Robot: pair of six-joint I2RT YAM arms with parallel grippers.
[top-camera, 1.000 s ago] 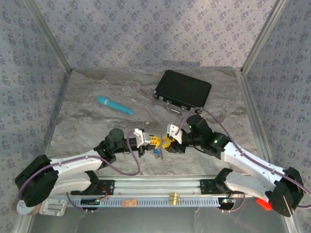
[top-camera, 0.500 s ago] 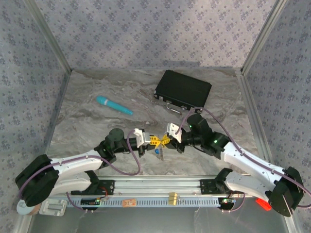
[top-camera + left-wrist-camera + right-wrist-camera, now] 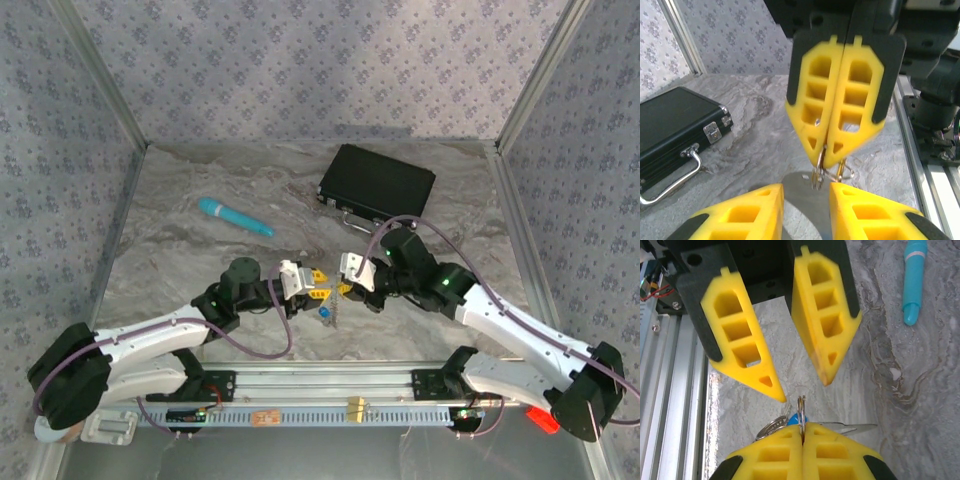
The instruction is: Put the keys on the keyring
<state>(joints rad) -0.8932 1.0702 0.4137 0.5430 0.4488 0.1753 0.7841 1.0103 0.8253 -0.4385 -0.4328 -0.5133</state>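
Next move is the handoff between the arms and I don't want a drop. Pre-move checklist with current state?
1. The right gripper is shut on the keyring: ok, the ring is pinched at its fingertips.
2. The left gripper is open: ok, jaws apart.
3. The keyring is lined up with the left gripper's gap: ok, in the left wrist view it hangs just above that gap.
4. The blue key is threaded on the keyring: cannot tell, its head sits right beside the ring.
5. The teal pen and black case are away from both grippers: ok.
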